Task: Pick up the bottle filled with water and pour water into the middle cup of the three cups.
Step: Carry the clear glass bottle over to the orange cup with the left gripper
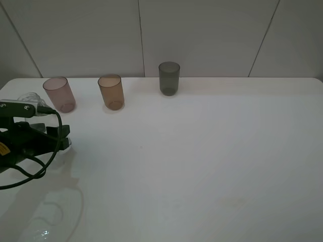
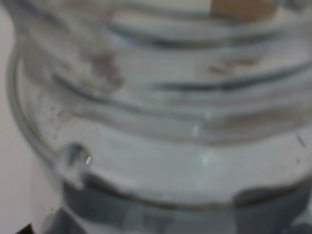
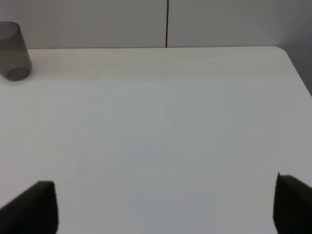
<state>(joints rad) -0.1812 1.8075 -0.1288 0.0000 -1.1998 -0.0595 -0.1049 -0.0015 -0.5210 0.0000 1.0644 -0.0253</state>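
The bottle (image 2: 156,122) is seen close against the left pincer (image 1: 60,138), whose grip cannot be told. The amber middle cup (image 1: 111,92) is set farther back and rightward. The right pincer (image 3: 165,204) is held open.

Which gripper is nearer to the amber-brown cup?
Left. The left gripper is left of the amber-brown cup, nearer the camera. The right gripper is off to the right, past the grey cup.

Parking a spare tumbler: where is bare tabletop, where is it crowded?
Free: the white table before and right of the dark smoky-grey plastic tumbler, out to the right edge. Crowded: rear left, where the pinkish-mauve plastic tumbler, amber-brown plastic tumbler and black left claw cluster.
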